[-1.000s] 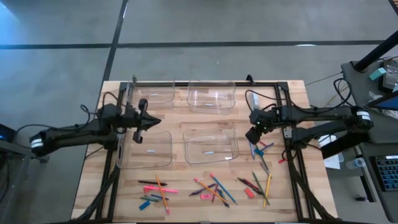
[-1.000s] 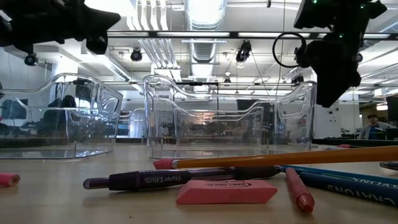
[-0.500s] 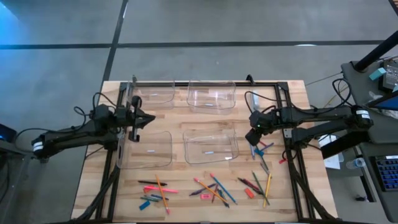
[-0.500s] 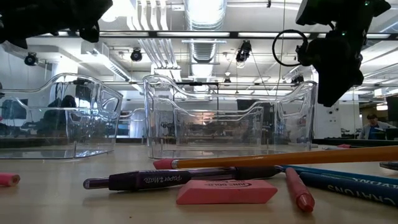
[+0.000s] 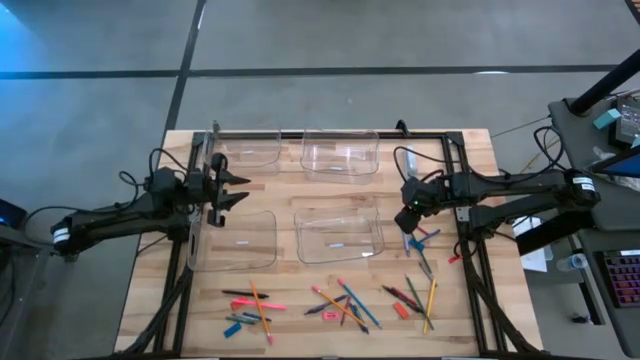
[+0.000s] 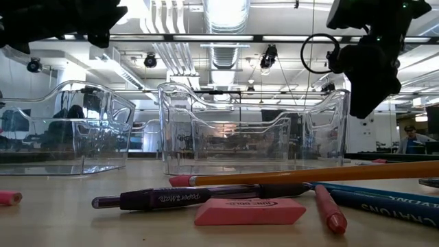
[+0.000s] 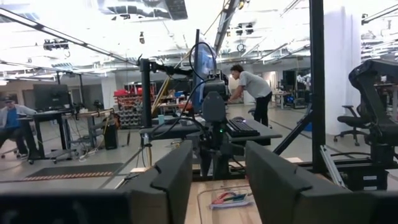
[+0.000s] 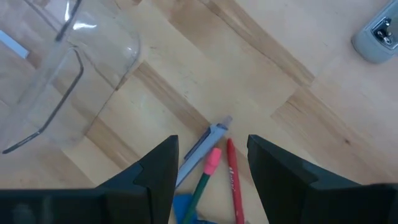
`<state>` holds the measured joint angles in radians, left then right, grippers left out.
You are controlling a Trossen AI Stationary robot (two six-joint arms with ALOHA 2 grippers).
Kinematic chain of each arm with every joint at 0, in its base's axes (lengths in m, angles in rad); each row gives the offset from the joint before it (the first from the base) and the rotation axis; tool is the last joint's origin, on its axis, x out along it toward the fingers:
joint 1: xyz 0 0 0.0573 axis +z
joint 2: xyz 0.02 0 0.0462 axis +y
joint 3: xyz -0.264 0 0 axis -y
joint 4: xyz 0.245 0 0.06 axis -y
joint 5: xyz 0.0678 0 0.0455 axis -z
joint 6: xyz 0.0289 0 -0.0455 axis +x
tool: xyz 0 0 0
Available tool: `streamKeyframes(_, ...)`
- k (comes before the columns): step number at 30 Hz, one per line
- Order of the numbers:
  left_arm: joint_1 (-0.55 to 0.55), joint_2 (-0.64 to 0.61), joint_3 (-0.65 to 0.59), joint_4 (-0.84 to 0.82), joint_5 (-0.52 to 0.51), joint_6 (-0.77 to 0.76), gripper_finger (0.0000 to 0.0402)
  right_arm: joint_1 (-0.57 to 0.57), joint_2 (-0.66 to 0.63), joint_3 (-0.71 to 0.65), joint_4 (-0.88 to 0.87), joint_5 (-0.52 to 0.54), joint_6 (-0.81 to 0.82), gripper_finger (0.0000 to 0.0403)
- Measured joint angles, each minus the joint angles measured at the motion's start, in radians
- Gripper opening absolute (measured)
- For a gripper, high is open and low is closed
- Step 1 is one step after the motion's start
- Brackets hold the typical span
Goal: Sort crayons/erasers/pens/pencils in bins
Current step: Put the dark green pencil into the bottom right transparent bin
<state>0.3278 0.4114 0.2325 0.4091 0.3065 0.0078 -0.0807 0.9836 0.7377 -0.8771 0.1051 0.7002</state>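
Wooden table, four clear bins, the stationery unsorted

Wood planks carry everything. Nearest the low camera lie a pink eraser point(image 6: 250, 212), a dark pen point(image 6: 199, 197) just behind it, a long orange pencil point(image 6: 322, 174) and a red crayon point(image 6: 330, 208) at its right. From above, this loose stationery forms a scattered row along the near edge of the table point(image 5: 150, 300): pencils point(image 5: 259, 305), pens, crayons point(image 5: 237, 321) and erasers point(image 5: 402, 310) mixed together, some crossing each other.

Beyond them stand the bins in two rows. The near left bin point(image 5: 236, 240) and near right bin point(image 5: 338, 233) are empty, each with a small pale label. The far left bin point(image 5: 246, 154) and far right bin point(image 5: 340, 155) sit at the back edge.

Right end effector point(image 5: 410, 221) hangs just right of the near right bin, fingers point(image 8: 158, 168) spread and empty, over a grey pen point(image 8: 202, 146), a pink-tipped green pencil point(image 8: 205, 174) and a red stick point(image 8: 233, 171) on the wood.

Left end effector point(image 5: 238, 188) hovers between the two left bins, fingers point(image 7: 177, 177) parted and empty
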Motion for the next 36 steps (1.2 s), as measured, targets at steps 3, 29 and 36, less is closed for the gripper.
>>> streamKeyframes(3,0.0,0.0,-0.001,0.0,0.0,0.0,0.0139,0.0,0.0,-0.011,0.0,0.0,0.012,0.0183)
streamKeyframes(29,0.0,0.015,-0.013,0.002,-0.001,0.009,0.014,0.15,0.0,-0.023,0.0,-0.002,0.121,0.0182)
streamKeyframes(36,0.0,0.026,-0.013,0.044,-0.002,0.004,0.014,0.216,0.0,-0.025,0.0,0.0,0.198,0.0182)
